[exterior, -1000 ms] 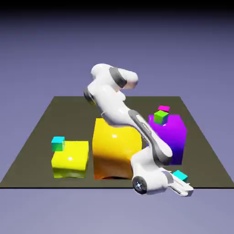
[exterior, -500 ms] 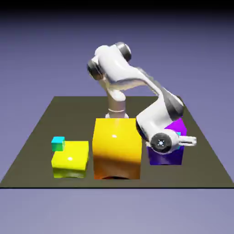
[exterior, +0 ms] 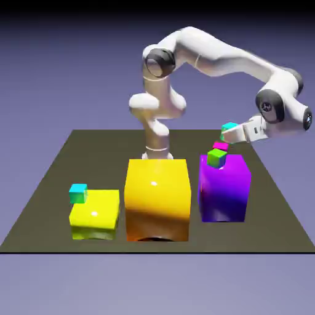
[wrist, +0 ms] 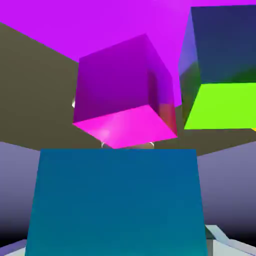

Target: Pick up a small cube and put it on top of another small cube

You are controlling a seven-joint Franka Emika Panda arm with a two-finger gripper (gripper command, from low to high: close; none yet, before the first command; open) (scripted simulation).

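In the claw (exterior: pixel 232 135), one teal cube (exterior: pixel 229 129) is partly hidden.

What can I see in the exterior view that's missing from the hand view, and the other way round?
Only the exterior view shows the yellow block with a teal cube on it, and nearly the whole white arm.

Only the hand view shows the held cube filling the space between the tool's fingertips.

Both show the small magenta cube, the small green cube and the purple block.
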